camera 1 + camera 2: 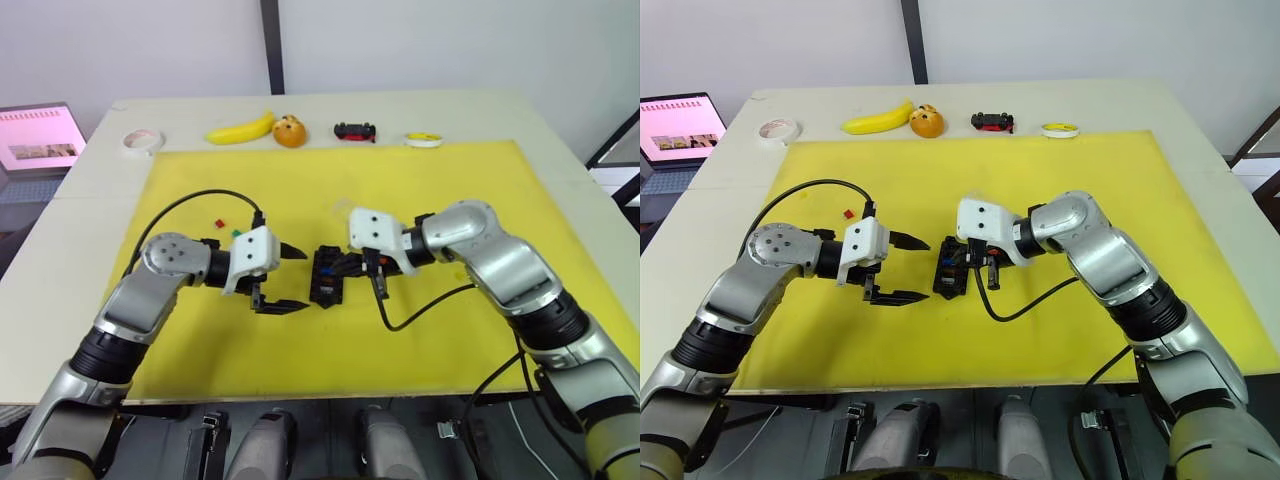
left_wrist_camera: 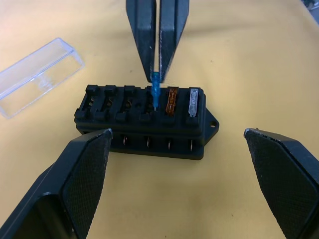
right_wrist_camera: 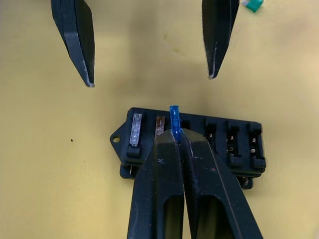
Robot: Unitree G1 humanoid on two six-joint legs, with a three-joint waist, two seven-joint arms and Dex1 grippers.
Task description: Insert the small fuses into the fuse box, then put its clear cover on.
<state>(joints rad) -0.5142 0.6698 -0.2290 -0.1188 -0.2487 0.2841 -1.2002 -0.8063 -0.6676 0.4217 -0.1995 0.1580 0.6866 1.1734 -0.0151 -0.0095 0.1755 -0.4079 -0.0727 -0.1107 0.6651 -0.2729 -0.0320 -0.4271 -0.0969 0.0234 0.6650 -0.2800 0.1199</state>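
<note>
The black fuse box (image 2: 144,127) lies on the yellow mat (image 1: 450,180), between my two grippers. An orange-brown fuse (image 2: 172,99) and a grey fuse (image 2: 194,102) sit in its end slots. My right gripper (image 3: 177,135) is shut on a blue fuse (image 3: 174,117), held upright with its lower end at the slot beside the orange-brown one. My left gripper (image 1: 291,278) stands open just left of the box, its fingers (image 2: 75,184) wide apart and empty. The clear cover (image 2: 37,74) lies on the mat beyond the box. A red fuse (image 1: 218,222) and a green fuse (image 1: 236,235) lie loose behind the left gripper.
Along the table's far edge stand a tape roll (image 1: 142,141), a banana (image 1: 240,130), an orange (image 1: 289,131), a black-and-red toy car (image 1: 355,131) and a small yellow-and-white disc (image 1: 424,140). A laptop (image 1: 40,140) sits off the table's left side.
</note>
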